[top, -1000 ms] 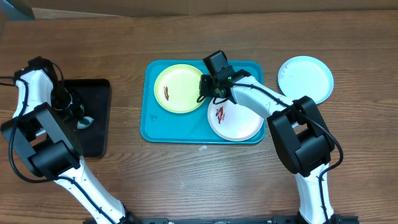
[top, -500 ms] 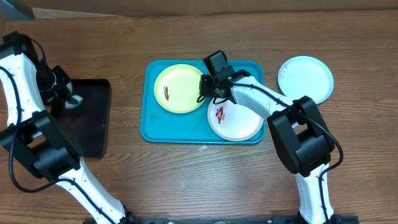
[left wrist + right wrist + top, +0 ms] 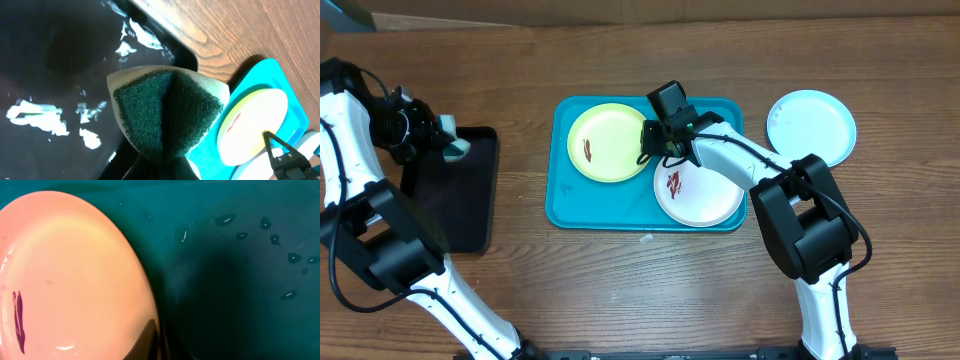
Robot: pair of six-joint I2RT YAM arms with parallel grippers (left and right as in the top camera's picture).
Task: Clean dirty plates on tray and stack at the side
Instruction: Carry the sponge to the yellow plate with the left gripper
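Holding sponge [image 3: 167, 115] pinched in my left gripper [image 3: 438, 137], far left | my right gripper [image 3: 646, 142] clamps rim of yellow-green plate [image 3: 605, 135] | step: lifting sponge from black tray | next: sponge onto smear [image 3: 588, 150].

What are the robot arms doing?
They are washing up. The left gripper is shut on a folded green scrubbing sponge over the edge of the black rectangular plastic tray. The right gripper pinches the rim of the round yellow-green plastic plate on the turquoise plastic tray. That plate and the white plate beside it show red smears. The pale blue plate lies on the wooden table, off the tray.
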